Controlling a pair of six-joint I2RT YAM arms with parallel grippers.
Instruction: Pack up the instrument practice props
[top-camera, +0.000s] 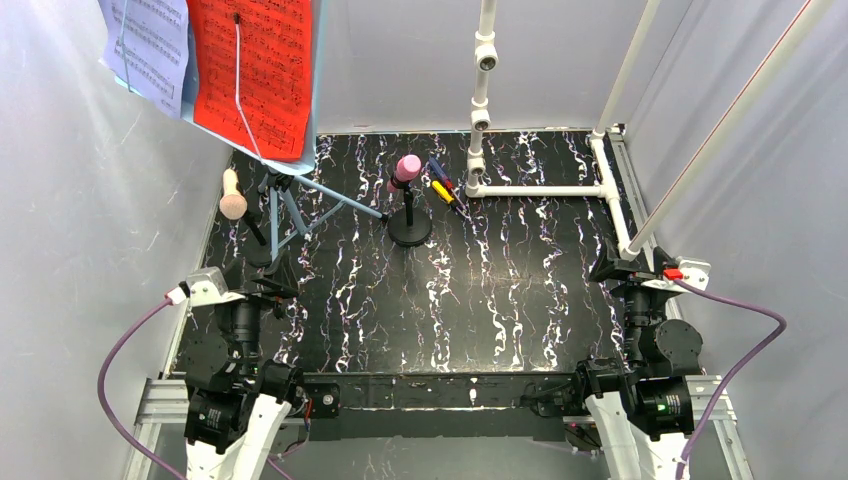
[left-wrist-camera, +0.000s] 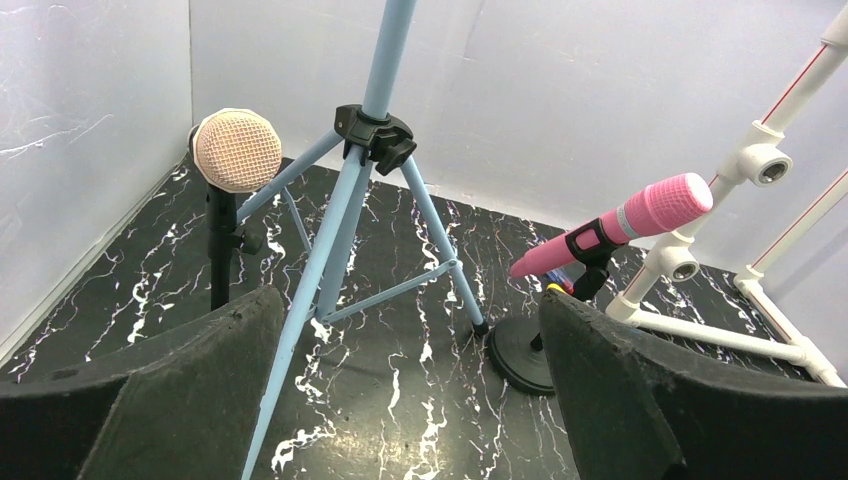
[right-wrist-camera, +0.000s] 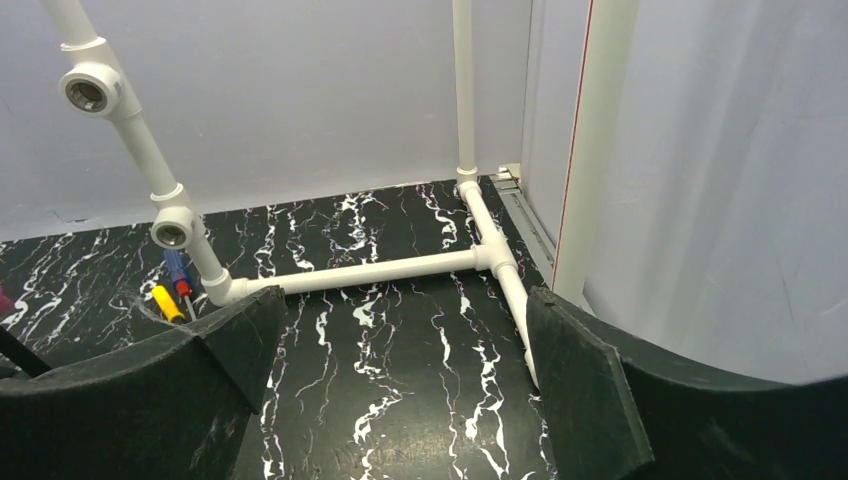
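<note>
well, both jaws released, empty; tripod legs (left-wrist-camera: 335, 250) by left edge of table (top-camera: 500, 300)

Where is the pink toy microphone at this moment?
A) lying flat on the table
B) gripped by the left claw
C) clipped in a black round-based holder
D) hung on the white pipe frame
C: the pink microphone sits tilted in the clip of a black round-based holder.
</note>
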